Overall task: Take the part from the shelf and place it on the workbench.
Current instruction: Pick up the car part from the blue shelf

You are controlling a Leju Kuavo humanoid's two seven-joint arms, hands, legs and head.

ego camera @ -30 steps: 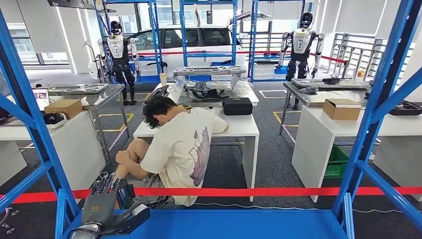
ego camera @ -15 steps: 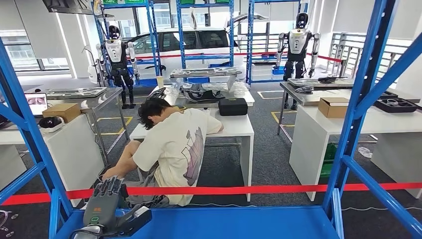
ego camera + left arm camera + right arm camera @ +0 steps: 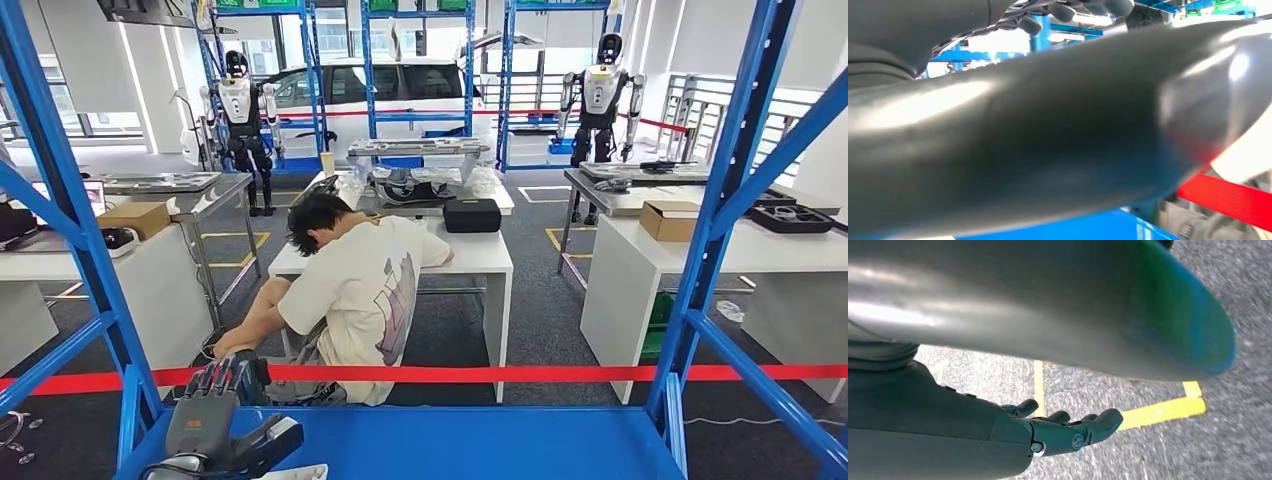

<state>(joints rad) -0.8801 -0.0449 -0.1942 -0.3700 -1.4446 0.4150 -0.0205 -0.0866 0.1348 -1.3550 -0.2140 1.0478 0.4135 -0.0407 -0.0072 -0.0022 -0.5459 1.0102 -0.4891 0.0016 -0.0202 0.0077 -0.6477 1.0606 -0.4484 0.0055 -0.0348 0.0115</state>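
The left robot hand (image 3: pixel 215 415) sits low at the near left corner of the blue shelf (image 3: pixel 450 443), its dark fingers pointing up and lying close side by side, the thick grey thumb angled out toward the shelf deck. A small pale thing (image 3: pixel 298 471) peeks out just under that thumb at the picture's lower edge; whether it is the part, and whether the hand has hold of it, I cannot tell. In the left wrist view the thumb blurs across nearly everything, with fingertips (image 3: pixel 1108 6) beyond it.

The right robot hand (image 3: pixel 1068 432) hangs over grey floor (image 3: pixel 1228 440) marked with yellow tape lines (image 3: pixel 1163 410), fingers stretched out nearly straight and holding nothing.

Past the shelf's blue uprights, a red tape barrier (image 3: pixel 560 373) runs across the room. Behind it a person in a cream T-shirt (image 3: pixel 350 290) sits hunched forward beside a white counter (image 3: pixel 480 255) carrying a black case (image 3: pixel 472 214). Another white counter (image 3: pixel 700 250) to the right holds a cardboard box (image 3: pixel 671 220) and a black tray (image 3: pixel 796 217). Two humanoid robots (image 3: pixel 240 115) stand farther back near a white car (image 3: pixel 400 85).
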